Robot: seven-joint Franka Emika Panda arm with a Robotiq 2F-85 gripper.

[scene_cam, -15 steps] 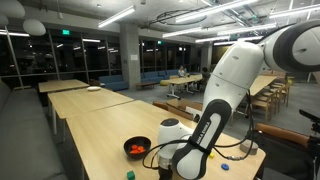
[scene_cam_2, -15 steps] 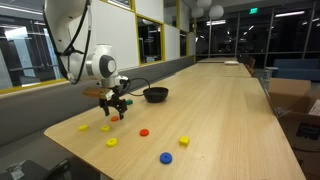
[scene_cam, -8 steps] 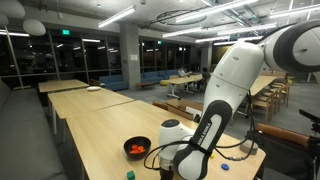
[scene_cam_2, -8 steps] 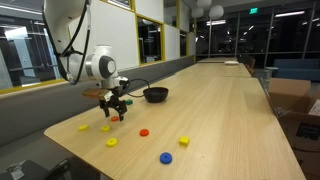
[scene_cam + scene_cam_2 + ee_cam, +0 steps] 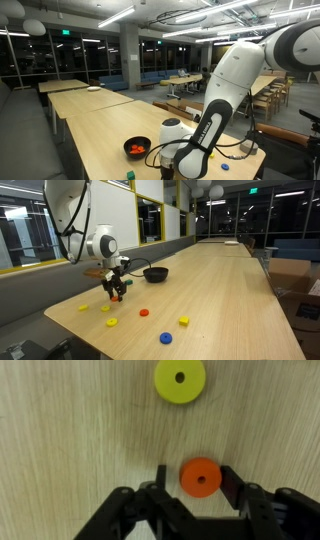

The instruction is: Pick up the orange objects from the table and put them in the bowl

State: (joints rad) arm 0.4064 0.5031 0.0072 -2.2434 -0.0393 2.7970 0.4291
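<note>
In the wrist view an orange disc (image 5: 201, 478) with a small centre hole lies flat on the pale wood table (image 5: 70, 440), between the fingers of my gripper (image 5: 194, 475). The right finger (image 5: 229, 482) is at the disc's edge. A narrow gap remains on the left side, so the jaws are not clamped. In an exterior view the gripper (image 5: 116, 293) is down at the tabletop, left of the black bowl (image 5: 155, 275). Another orange disc (image 5: 144, 312) lies nearer the front. Something orange-red shows inside the bowl (image 5: 128, 143).
A yellow disc (image 5: 180, 380) lies just beyond the fingertips. Yellow pieces (image 5: 111, 322), (image 5: 184, 321), (image 5: 83, 307) and a blue disc (image 5: 166, 337) are scattered near the table's front end. The table's side edge runs close behind the gripper.
</note>
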